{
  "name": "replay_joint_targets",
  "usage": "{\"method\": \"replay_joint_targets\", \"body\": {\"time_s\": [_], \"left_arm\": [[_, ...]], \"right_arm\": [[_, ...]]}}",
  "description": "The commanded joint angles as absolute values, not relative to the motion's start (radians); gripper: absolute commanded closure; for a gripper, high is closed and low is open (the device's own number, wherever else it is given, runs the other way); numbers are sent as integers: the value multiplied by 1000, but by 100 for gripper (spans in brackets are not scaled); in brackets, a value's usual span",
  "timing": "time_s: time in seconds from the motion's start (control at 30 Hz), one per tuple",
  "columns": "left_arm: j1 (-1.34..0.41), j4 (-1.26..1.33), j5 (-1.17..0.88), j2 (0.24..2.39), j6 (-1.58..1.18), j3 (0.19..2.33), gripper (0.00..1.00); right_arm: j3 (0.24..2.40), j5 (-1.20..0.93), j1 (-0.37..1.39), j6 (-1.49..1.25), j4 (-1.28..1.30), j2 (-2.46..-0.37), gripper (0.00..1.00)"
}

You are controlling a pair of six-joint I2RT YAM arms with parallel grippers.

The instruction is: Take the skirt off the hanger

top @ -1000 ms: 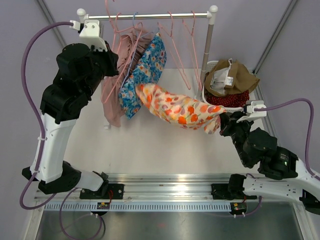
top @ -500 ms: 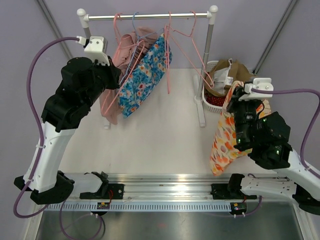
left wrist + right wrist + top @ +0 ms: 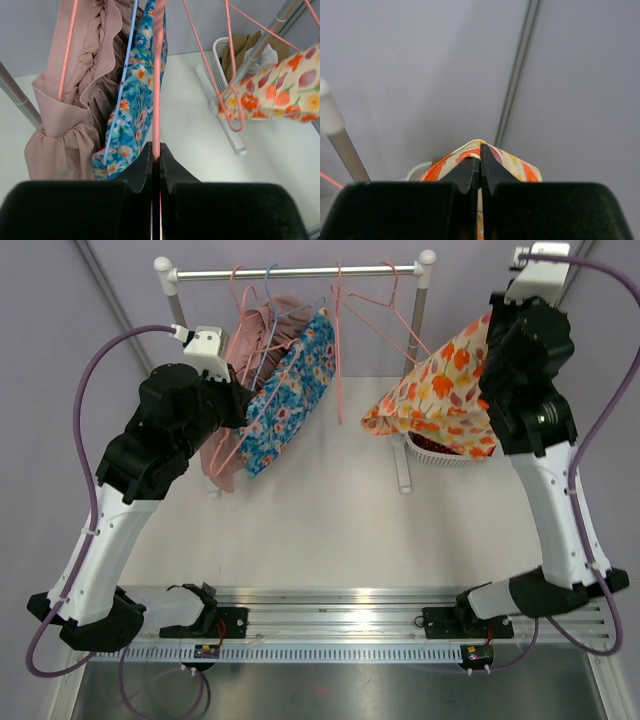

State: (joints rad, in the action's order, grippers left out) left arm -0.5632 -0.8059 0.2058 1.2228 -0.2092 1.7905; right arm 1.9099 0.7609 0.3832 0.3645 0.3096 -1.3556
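1. Table (image 3: pixel 320 530): pale top. We note both arm bases bolted along its near edge.

2. Left gripper (image 3: pixel 156 148): reaching in at the left half of the rack. Its jaws are pressed together on the thin wire of a pink hanger (image 3: pixel 158 75), which rises straight from the pinch.

3. Blue floral garment (image 3: pixel 135 115): hangs just left of that wire, carried on a blue hanger (image 3: pixel 121 95).

4. Dusty-pink ruffled garment (image 3: pixel 75 100): hangs beside the blue one, on its left, and the two touch.

5. Skirt (image 3: pixel 440 395): cream with orange and red flowers. We find it off the rack, hanging in the air to the right of the rack's right-hand post and draped above the basket.

6. Second pink hanger (image 3: pixel 232 100): bare wire slanting down in front of the skirt in the left wrist view. We cannot tell whether its lower bend touches the cloth.

7. Right gripper (image 3: pixel 479 162): raised high at the far right. Its jaws are closed tight on a folded edge of the skirt, and the fabric peaks just above the fingertips.

8. Basket (image 3: pixel 218 50): white and slotted, standing on the table at the foot of the right post, with brown clothes (image 3: pixel 245 47) inside.

9. Rail (image 3: pixel 300 272): a metal bar across the far side, with several pink hangers hooked over it.
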Motion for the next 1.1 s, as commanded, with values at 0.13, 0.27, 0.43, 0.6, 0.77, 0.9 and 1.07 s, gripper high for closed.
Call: {"method": "replay_joint_targets", "body": {"time_s": [0.13, 0.27, 0.43, 0.6, 0.77, 0.9, 1.07], "left_arm": [[-568, -698, 166, 1186, -227, 1758, 100], [-569, -684, 152, 1183, -233, 1735, 100], [-578, -680, 135, 1215, -222, 1744, 100], [-604, -678, 149, 1285, -221, 1834, 100], [-629, -695, 205, 1431, -199, 1997, 100], [-629, -724, 288, 1575, -178, 2205, 100], [-629, -700, 342, 1707, -163, 2330, 100]], "right_arm": [[2399, 507, 184, 177, 434, -1802, 100], [2473, 465, 106, 109, 437, -1936, 100], [2309, 416, 66, 25, 319, -1982, 100], [2140, 391, 54, -80, 348, -2005, 56], [1778, 305, 49, -181, 228, -1846, 0], [1464, 293, 49, -267, 137, -1608, 1], [1237, 203, 49, -317, 120, -1393, 0]]}}
